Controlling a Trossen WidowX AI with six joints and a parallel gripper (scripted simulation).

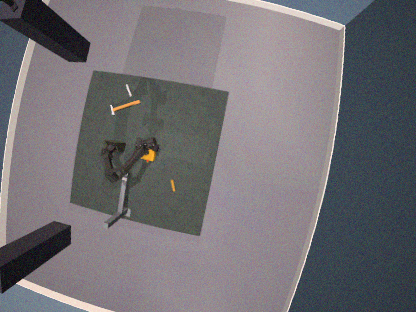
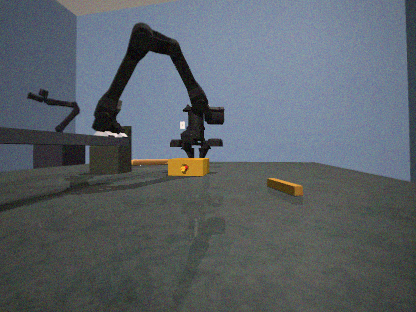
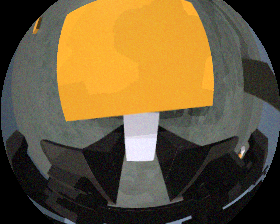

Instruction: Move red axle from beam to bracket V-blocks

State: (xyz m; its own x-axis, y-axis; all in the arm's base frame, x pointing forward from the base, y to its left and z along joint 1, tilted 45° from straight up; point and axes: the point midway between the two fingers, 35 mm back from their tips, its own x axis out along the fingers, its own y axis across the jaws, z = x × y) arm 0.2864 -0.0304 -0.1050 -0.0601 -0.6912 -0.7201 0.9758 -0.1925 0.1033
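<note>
A dark green mat [image 1: 185,128] [image 2: 300,243] spreads beneath the arm, with plain blue walls [image 2: 280,68] behind. The yellow beam [image 1: 149,156] [image 2: 185,164] [image 3: 135,60] lies on the mat and serves as landmark. In its face toward the exterior view is a round hole, where the red axle [image 2: 185,168] shows—only a small patch of it—so the axle is in the beam, not in the V-blocks. On the beam's far side from that view, the gripper [image 1: 148,144] [image 2: 196,156] [image 3: 139,128] points down, its fingers clamped on a pale block [image 3: 141,137]. The block's end meets the beam's edge in the wrist view; whether they touch cannot be told. In the top view, an orange bar [image 1: 173,185] [image 2: 284,186] lies to the beam's lower right; an orange-handled hammer [image 1: 126,106] [image 2: 149,162]—its head pale—lies to the beam's upper left.
</note>
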